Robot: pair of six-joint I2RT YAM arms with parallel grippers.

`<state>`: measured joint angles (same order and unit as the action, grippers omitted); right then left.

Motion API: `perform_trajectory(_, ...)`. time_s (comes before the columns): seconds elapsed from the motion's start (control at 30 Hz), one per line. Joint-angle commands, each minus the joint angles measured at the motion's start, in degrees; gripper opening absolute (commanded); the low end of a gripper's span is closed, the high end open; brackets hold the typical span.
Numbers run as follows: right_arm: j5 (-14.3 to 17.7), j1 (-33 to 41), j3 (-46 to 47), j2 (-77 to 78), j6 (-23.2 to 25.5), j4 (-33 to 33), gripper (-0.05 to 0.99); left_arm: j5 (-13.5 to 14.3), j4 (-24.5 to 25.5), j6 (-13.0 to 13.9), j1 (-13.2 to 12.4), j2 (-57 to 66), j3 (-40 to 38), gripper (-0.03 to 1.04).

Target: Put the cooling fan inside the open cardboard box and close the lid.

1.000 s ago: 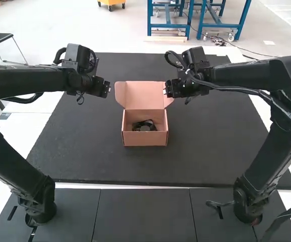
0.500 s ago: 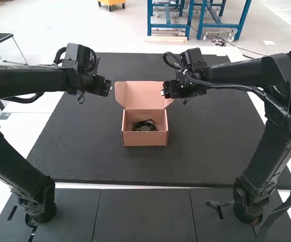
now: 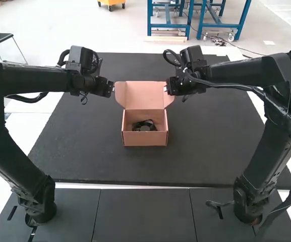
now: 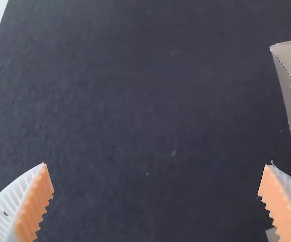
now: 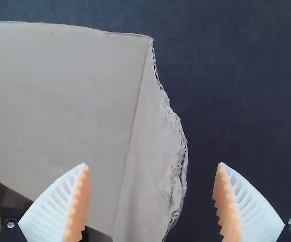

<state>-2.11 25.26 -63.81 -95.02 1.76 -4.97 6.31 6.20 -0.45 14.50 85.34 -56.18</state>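
Cardboard box [image 3: 145,133] on counter: lid [image 3: 141,95] upright, cooling fan [image 3: 144,125] inside.
Left gripper [image 3: 108,89] spread beside lid edge; right gripper [image 5: 152,166] spread over opposite lid edge.

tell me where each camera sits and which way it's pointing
High view: fixed above and behind the arms, facing forward and down over the black mat; both arms show, left hand and right hand flanking the raised lid of the cardboard box, fan inside.
Left wrist view: on the left wrist, facing the mat; its open fingers show, lid edge beside one.
Right wrist view: on the right wrist, facing the lid's side flap; its open fingers show.
Shared: all three catch lid and mat.
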Motion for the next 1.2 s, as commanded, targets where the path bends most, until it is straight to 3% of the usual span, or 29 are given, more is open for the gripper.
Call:
perform_trajectory(0.0, 0.2, -0.8, -2.9, -0.3, 0.9, 0.7, 0.48, -0.5, -0.7, -0.9, 1.0, 0.2, -2.8, 0.96)
perform_trajectory(0.23, -0.2, -0.9, -3.0, -0.3, 1.0, 0.7, 0.26, -0.5, -0.7, -1.5, 2.1, 0.4, -2.8, 0.96)
perform_trajectory(0.8, -0.4, -1.2, -3.6, 0.0, 0.6, -0.5, 0.09, -0.4, -0.1, -2.3, 4.1, 0.4, -3.5, 0.96)
perform_trajectory(1.17, -3.3, -0.6, -4.8, 1.0, 0.3, -4.1, 0.00, -0.4, 1.1, -3.9, 4.4, 0.3, -4.1, 0.96)
